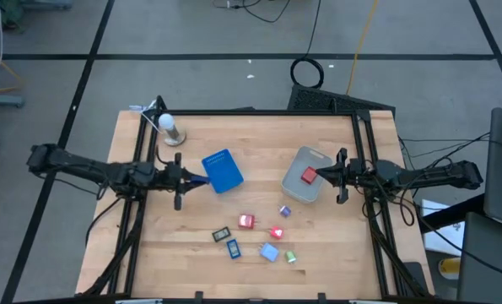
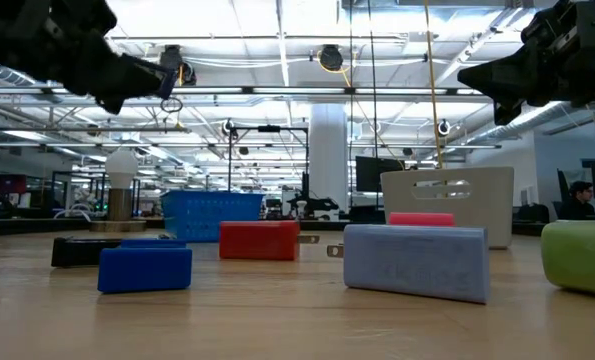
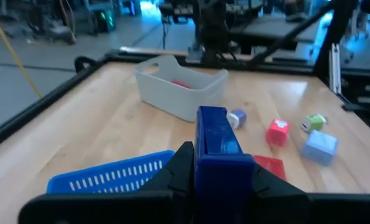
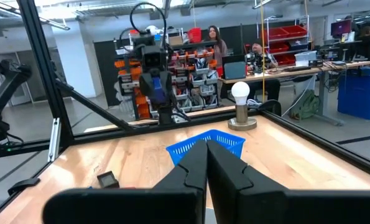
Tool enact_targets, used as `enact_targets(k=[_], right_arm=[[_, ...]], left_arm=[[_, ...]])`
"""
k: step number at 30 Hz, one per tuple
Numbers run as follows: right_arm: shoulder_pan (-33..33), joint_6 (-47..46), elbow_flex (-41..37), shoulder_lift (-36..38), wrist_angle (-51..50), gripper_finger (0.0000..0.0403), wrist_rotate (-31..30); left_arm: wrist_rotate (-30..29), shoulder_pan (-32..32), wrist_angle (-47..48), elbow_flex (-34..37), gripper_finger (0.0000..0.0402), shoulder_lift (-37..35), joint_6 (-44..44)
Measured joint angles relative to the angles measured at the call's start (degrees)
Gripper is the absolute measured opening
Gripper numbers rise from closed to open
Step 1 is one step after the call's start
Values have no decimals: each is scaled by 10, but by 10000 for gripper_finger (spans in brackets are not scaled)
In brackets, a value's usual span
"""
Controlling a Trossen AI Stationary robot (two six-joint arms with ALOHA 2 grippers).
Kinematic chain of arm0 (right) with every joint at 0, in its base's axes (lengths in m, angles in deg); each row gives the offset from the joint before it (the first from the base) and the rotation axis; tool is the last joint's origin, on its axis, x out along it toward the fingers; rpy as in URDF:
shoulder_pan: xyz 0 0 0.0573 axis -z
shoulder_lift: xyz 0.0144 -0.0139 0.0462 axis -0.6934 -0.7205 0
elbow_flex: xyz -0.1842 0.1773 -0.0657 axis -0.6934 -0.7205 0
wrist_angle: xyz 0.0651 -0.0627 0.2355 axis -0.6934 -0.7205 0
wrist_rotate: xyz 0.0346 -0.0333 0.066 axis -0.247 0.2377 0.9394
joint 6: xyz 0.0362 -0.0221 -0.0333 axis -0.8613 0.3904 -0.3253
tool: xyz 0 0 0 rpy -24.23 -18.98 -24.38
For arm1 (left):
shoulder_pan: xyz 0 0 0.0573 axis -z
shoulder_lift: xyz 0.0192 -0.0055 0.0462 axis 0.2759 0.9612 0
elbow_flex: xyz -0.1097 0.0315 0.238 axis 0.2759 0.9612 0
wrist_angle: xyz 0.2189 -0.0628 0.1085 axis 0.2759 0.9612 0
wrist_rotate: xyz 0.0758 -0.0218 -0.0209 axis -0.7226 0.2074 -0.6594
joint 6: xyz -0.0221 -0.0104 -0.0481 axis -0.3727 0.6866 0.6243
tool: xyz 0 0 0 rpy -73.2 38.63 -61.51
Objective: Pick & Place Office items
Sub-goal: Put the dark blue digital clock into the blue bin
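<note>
Claws first: the left claw (image 1: 202,179) hangs above the counter (image 1: 191,232), its arm stretched level from the left edge toward the middle, and its fingers are clamped on a dark blue block (image 3: 217,146) that stands upright between them. Just beyond it, under and past the fingertips, lies the blue tray (image 1: 223,171), a mesh-walled basket resting a little askew near the counter's centre.

The right claw (image 1: 321,175) comes in level from the right edge, raised over the near rim of the light grey tub (image 1: 295,187); its two fingers are pressed together with nothing between them. A red piece (image 1: 309,176) lies inside the tub, right below that claw.

Farther out, the remaining office items are scattered on the counter's front half, apart from both claws. A small purple piece (image 1: 285,211) sits just in front of the tub. A red piece with a white face (image 1: 246,222) and another red one (image 1: 277,232) lie side by side but apart. Nearer the front edge are a black piece (image 1: 221,233), a second dark blue block (image 1: 233,248), a light blue block (image 1: 269,252) and a green piece (image 1: 291,257), spread in a loose row.

A white bulb on a metal base (image 1: 169,127) stands upright near the back left corner.
</note>
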Motion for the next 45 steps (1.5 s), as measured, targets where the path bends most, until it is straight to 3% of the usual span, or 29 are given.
enact_targets(k=[6,12,15,18,22,30,37,45], right_arm=[[0,0,0,0,-5,0,0],[0,0,0,0,-5,0,1],[0,0,0,0,-5,0,0],[0,0,0,0,-2,0,0],[0,0,0,0,0,0,-1],[0,0,0,0,0,0,-1],[0,0,0,-1,-5,0,-1],[0,0,0,-1,-6,0,-1]], left_arm=[[-34,0,-49,58,61,-15,20],[-61,-1,-64,60,51,-15,51],[-121,-18,-7,30,50,-12,146],[-119,-45,103,-31,50,10,188],[-108,-75,212,-119,61,82,213],[-14,-115,300,-271,50,312,179],[20,-132,342,-346,65,473,166],[43,-161,398,-408,52,572,159]])
